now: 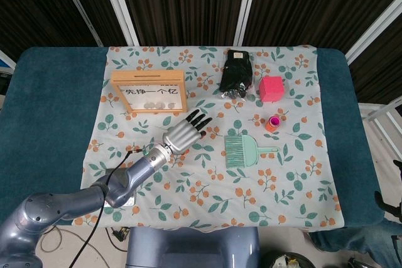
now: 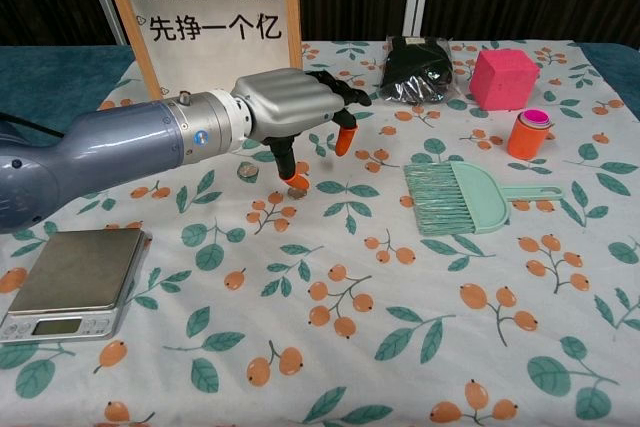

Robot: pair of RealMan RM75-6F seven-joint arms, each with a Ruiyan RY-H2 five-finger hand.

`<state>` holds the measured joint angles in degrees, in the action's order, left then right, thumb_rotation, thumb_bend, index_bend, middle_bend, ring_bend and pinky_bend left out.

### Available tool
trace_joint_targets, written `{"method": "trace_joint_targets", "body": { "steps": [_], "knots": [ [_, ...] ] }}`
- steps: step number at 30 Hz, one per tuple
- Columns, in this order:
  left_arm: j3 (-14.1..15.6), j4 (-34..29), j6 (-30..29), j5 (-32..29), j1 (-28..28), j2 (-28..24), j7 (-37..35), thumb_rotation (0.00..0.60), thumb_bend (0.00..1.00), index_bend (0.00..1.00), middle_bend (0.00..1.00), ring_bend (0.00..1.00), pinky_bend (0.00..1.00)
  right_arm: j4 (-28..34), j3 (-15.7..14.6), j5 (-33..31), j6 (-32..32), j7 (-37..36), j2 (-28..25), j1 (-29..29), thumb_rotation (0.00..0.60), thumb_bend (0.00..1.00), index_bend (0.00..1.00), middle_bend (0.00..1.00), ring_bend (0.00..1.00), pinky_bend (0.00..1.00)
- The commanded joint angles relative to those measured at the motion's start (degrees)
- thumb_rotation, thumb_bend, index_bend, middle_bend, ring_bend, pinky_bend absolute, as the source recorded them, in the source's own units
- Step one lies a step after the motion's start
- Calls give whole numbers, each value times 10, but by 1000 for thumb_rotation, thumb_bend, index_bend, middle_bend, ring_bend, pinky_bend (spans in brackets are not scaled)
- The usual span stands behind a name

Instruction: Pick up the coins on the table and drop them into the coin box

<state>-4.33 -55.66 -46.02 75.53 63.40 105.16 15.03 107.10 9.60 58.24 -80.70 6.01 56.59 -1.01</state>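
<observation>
- Our left hand (image 2: 295, 107) hangs low over the tablecloth (image 2: 400, 347), palm down, fingers reaching toward two o'clock in the head view.
- In the chest view its orange-tipped fingers (image 2: 345, 140) are spread and partly curled, and two shorter tips point down at the cloth. We see a small grey coin (image 2: 297, 193) just under those tips, and we cannot tell whether they touch or pinch it.
- A second coin (image 2: 247, 173) lies on the cloth just beside the first, toward nine o'clock, partly under the wrist.
- The coin box (image 1: 149, 92), a wooden frame with a clear front, stands upright at about eleven o'clock from the hand, near it. Several coins already lie inside at the bottom. Its slot runs along the top edge, so its long axis lies nine to three.
- We judge that the coming move turns on that relation: the coins are directly below the fingertips, the slot is up and away toward eleven.
- Our right hand shows only at the right edge of the head view, so the left is the only one placed for this.
- A green brush (image 1: 242, 151) lies at three o'clock, well apart; a scale (image 2: 75, 282) sits at the near left edge.
</observation>
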Motion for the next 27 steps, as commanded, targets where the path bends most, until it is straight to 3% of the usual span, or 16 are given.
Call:
{"method": "trace_joint_targets", "body": {
  "steps": [1, 27],
  "knots": [
    [0, 9, 4, 4, -1, 6, -3, 600, 154, 435, 10, 0, 0, 0, 0, 0, 1, -1, -1, 0, 600, 394, 161, 58, 16, 0],
    [-8, 44, 14, 26, -14, 16, -30, 600, 91, 450, 10, 0, 0, -1, -4, 6, 12, -14, -8, -2, 600, 395, 161, 58, 16, 0]
  ]
}}
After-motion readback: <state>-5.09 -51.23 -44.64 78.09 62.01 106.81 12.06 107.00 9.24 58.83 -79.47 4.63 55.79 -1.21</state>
